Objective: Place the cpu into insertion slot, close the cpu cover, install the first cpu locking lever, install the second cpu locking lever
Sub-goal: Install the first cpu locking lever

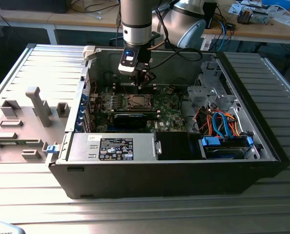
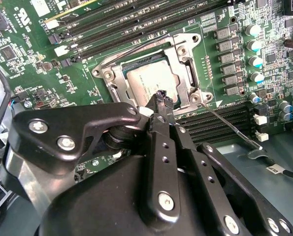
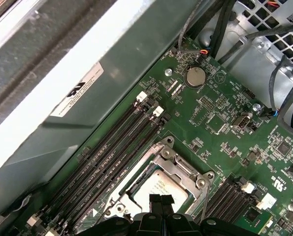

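Observation:
The cpu [image 2: 147, 84] [image 3: 161, 188] lies flat in the insertion slot [image 1: 136, 101] on the green motherboard [image 3: 220, 123]. Its dull grey top shows through the window of the silver cpu cover [image 2: 181, 59] [image 3: 172, 158], which lies down around it. One thin wire locking lever [image 2: 228, 127] runs out from the socket's corner over the board, and another [image 2: 136, 47] lies along the socket's far side. In both wrist views my gripper [image 2: 161, 98] [image 3: 161, 200] hovers just over the cpu's near edge, black fingertips together with nothing between them. In the exterior view the gripper [image 1: 144, 83] hangs directly above the socket.
Rows of long memory slots [image 3: 112, 157] [image 2: 136, 19] flank the socket. The case's metal wall [image 3: 62, 98] rises close behind them. A power supply [image 1: 113, 146], coloured cables [image 1: 218, 122] and a drive bay [image 1: 225, 146] fill the case front. A grey fixture tray [image 1: 23, 122] lies outside on the exterior view's left.

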{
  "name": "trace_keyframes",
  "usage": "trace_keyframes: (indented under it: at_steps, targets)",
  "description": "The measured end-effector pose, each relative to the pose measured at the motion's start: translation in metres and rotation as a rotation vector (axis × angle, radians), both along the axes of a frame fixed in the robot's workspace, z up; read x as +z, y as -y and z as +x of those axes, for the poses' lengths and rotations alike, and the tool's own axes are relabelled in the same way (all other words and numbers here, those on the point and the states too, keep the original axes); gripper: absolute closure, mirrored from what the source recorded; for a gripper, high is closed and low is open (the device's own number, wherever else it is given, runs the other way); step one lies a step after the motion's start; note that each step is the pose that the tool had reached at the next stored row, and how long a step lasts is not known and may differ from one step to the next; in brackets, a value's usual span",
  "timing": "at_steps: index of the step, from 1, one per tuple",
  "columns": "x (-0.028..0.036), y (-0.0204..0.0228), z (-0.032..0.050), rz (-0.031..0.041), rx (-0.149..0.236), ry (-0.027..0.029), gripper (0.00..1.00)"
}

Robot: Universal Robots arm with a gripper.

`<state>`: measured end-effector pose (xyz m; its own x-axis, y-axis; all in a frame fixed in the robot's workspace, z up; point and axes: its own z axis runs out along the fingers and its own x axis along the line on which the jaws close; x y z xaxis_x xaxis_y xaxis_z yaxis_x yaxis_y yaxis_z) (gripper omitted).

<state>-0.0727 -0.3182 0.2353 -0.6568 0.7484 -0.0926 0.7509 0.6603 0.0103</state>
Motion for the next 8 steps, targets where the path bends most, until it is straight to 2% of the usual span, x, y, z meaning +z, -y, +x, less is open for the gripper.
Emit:
trace_keyframes:
  at_steps: [8]
  targets:
    - [0.0000,0.0000,0.0000,0.0000,0.007,0.0000,0.89]
